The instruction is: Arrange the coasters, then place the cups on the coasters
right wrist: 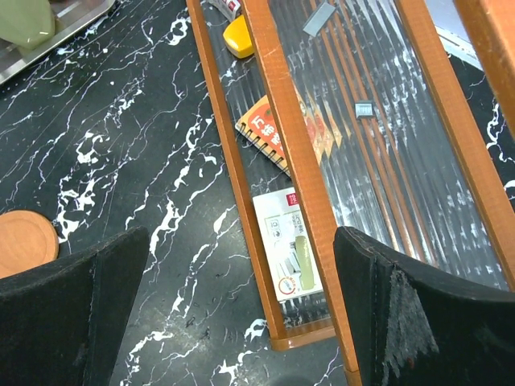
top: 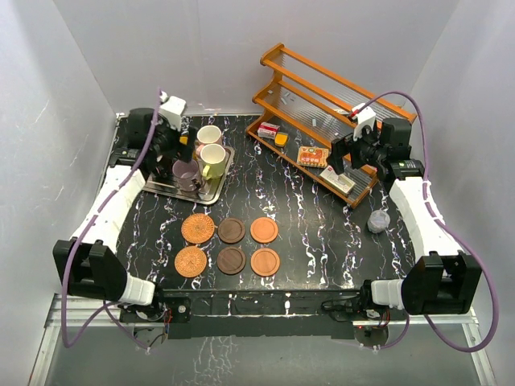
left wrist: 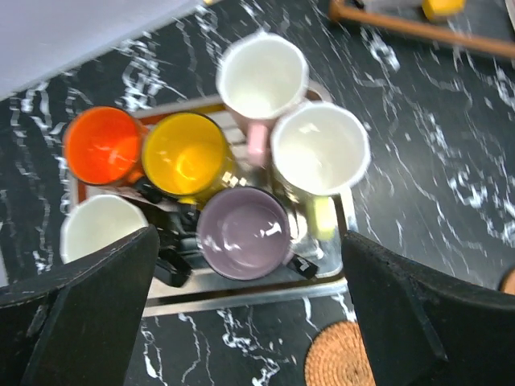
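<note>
Six coasters lie in two rows of three on the black marble table: woven tan [top: 197, 228] [top: 191, 261], dark brown [top: 232, 231] [top: 231, 260] and orange-brown [top: 264, 230] [top: 265, 261]. The cups stand together on a metal tray [left wrist: 241, 293]: orange [left wrist: 103, 145], yellow [left wrist: 185, 154], cream-pink [left wrist: 261, 76], pale yellow-green [left wrist: 320, 149], lilac [left wrist: 244, 233] and black with white inside [left wrist: 100, 229]. My left gripper [left wrist: 249, 318] hangs open above the tray's near edge, nearest the lilac cup, and holds nothing. My right gripper [right wrist: 241, 314] is open and empty over the near end of the wooden rack [right wrist: 298, 161].
The wooden three-shelf rack [top: 322, 104] at the back right holds small packets and a booklet. A small translucent grey cup [top: 378, 220] stands on the table near the right arm. One woven coaster [left wrist: 338, 358] shows just in front of the tray.
</note>
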Controlling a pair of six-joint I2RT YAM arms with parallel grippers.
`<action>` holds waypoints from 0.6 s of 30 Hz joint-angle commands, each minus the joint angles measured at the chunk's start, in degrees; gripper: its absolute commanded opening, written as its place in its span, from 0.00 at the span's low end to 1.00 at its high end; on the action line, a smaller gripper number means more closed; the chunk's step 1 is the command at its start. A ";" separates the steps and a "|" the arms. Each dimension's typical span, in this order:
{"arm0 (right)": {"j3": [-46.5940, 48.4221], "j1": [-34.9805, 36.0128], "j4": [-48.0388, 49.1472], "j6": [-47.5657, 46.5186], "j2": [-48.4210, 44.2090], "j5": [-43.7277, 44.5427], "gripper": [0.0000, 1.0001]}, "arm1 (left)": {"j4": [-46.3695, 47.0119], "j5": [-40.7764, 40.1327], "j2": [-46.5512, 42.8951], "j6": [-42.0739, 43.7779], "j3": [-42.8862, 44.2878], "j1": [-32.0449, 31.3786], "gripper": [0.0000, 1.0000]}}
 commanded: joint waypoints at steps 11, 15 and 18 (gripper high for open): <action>-4.44 -0.17 5.23 1.22 -4.90 -3.04 0.98 | -4.94 4.41 9.16 -10.49 10.44 13.69 0.91; -4.37 -0.13 4.80 0.70 -4.59 -2.86 0.98 | -5.43 5.05 11.09 -10.12 11.47 19.30 0.87; -4.41 -0.17 4.47 0.36 -4.22 -3.09 0.98 | -6.50 5.92 13.28 -9.79 13.01 22.91 0.83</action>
